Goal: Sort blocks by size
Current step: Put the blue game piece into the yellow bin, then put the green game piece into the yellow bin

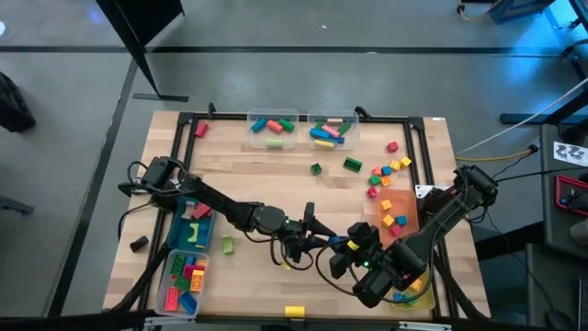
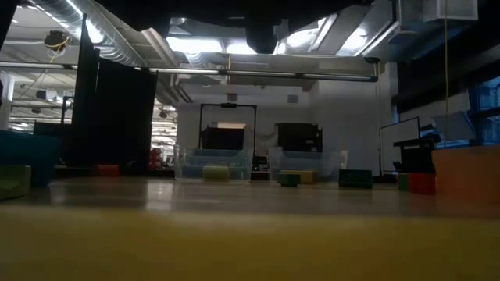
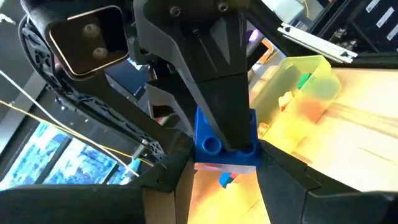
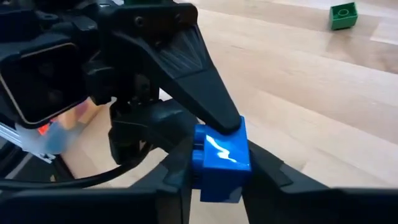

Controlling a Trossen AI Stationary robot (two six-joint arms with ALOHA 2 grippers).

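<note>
A blue block [image 4: 221,163], nearest the wrist cameras, sits pinched between both grippers above the table's near middle, the left gripper [image 3: 225,165] holding it while the right gripper [image 4: 214,177] closes its narrow jaws on it from the opposite side.

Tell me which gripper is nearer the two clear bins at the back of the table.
Left. The left gripper sits mid-table, closer to the clear bins; the right gripper meets it there, slightly nearer the front edge. Both pinch one blue block.

Blue studded block [image 4: 221,158] pinched between both tools.
</note>
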